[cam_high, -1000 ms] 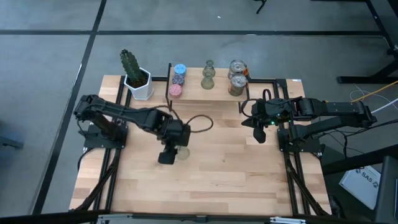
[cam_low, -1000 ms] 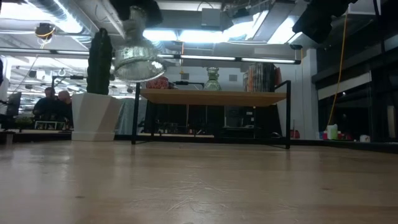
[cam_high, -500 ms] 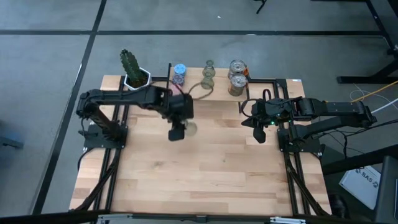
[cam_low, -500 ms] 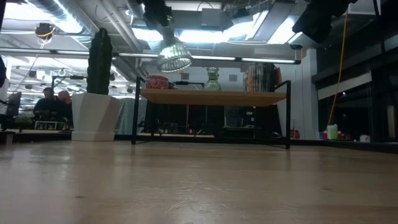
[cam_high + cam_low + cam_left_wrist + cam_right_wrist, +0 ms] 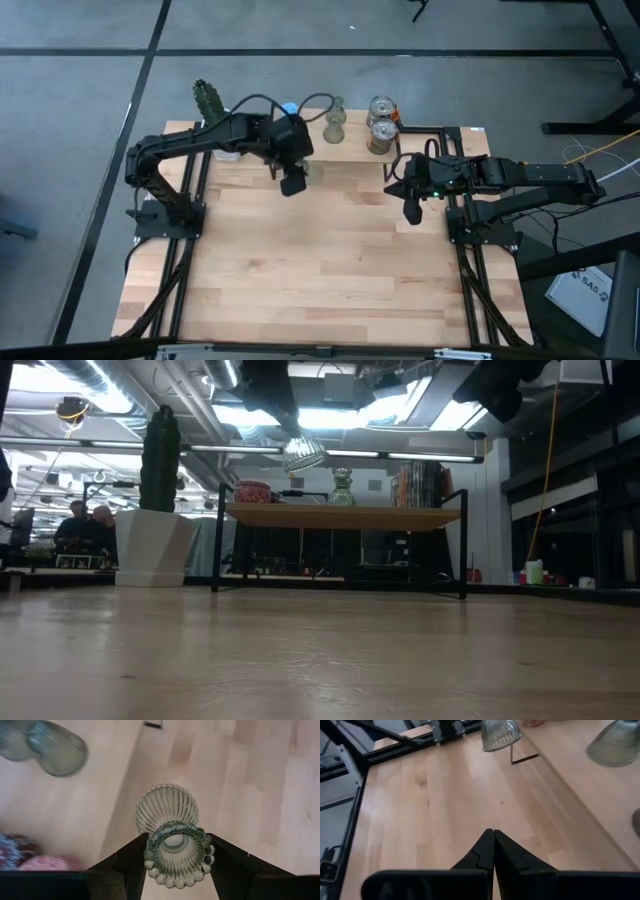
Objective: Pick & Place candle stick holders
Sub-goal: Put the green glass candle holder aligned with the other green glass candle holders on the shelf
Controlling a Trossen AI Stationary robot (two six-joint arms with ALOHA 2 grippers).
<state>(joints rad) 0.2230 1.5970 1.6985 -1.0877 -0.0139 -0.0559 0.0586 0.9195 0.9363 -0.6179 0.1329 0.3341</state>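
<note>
The left tool (image 5: pixel 293 183) is gripping a ribbed olive-green candle stick holder (image 5: pixel 170 832), with its two fingers (image 5: pixel 131 860) pressing on the narrow neck from both sides. It is holding the holder in the air, above the back part of the bench (image 5: pixel 330 260), just in front of the raised shelf (image 5: pixel 345 515). In the low view, the held piece is hanging just above the shelf level.

On the shelf, another green holder (image 5: pixel 335 121) is standing, with two silvery-glass cups (image 5: pixel 381 124) beside it and a pink round holder (image 5: pixel 252 492) toward the cactus pot (image 5: pixel 152 545).

The right tool (image 5: pixel 410 212) is waiting over the right side of the bench, its fingers pressed together and holding nothing.
</note>
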